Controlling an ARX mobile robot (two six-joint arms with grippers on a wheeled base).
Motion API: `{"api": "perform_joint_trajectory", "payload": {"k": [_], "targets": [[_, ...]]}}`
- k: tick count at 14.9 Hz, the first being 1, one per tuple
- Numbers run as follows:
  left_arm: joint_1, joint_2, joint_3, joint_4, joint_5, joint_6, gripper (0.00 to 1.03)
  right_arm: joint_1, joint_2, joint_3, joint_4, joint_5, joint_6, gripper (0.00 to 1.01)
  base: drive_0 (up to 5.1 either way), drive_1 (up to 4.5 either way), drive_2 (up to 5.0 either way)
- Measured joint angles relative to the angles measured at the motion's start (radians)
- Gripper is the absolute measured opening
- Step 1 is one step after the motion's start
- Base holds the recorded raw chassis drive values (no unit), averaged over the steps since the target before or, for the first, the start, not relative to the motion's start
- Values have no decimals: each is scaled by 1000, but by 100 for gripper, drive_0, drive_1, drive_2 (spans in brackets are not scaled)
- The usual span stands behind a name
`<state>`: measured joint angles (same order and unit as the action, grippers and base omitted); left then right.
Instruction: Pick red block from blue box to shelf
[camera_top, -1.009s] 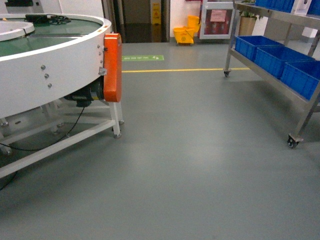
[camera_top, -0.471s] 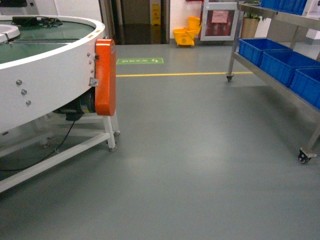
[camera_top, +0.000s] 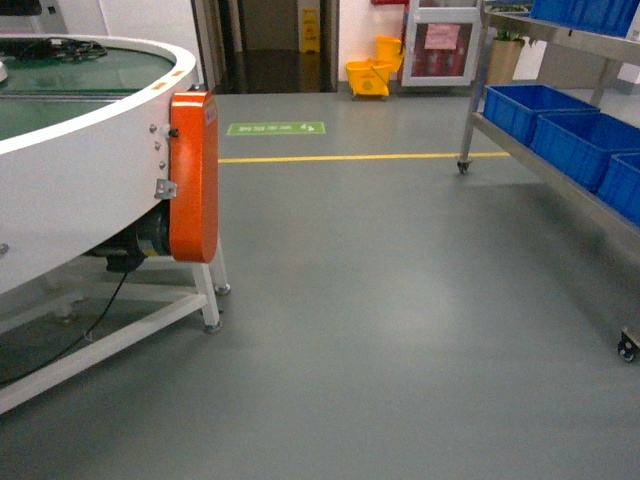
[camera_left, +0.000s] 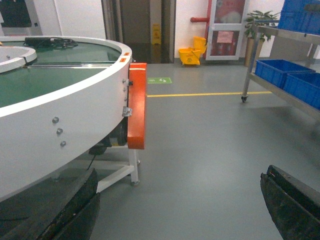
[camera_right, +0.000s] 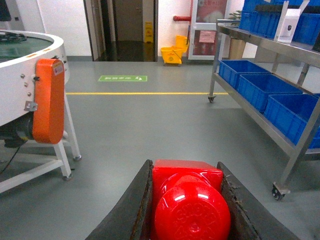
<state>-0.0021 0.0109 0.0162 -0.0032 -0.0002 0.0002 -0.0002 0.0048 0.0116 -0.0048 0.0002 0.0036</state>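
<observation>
Red and shiny, the red block (camera_right: 189, 200) sits pinched between the 2 dark fingers (camera_right: 135, 210) of the right gripper (camera_right: 187, 205), its round stud facing the camera. The left gripper (camera_left: 180, 210) is spread wide with nothing in it. Off to the right stands the shelf (camera_top: 560, 165), with dark blue crates (camera_top: 560, 120) on its low tier. A big white round table (camera_top: 70, 190) with an orange cover (camera_top: 194, 175) is on the left.

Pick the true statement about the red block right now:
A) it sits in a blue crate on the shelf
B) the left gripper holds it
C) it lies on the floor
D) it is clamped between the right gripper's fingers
D: in the right wrist view the red block sits squeezed between the right gripper's two dark fingers, above the floor.
</observation>
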Motion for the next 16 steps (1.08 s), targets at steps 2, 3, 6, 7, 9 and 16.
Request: {"api": "perform_joint_trajectory", "payload": {"k": [2,3,6,7,9,16], "targets": [[0,0,0,-3,0,0,98,0,0,0,-1,0,0,28,10,431,-411],[0,0,0,3,0,0,98,0,0,0,5,0,0,28,10,431,-411],[3,0,0,-2,-3,0,98,0,0,0,2,0,0,28,-46,234,-327],[3,0,0,-5,-2,0,98,0,0,0,-3,0,0,28,-159,-159,-159],[2,0,0,-5,-2,0,98,0,0,0,-4,0,0,28,-159,-159,-159],[2,0,0,-1,0,0,98,0,0,0,0,0,0,28,-157,-157,-157]]}}
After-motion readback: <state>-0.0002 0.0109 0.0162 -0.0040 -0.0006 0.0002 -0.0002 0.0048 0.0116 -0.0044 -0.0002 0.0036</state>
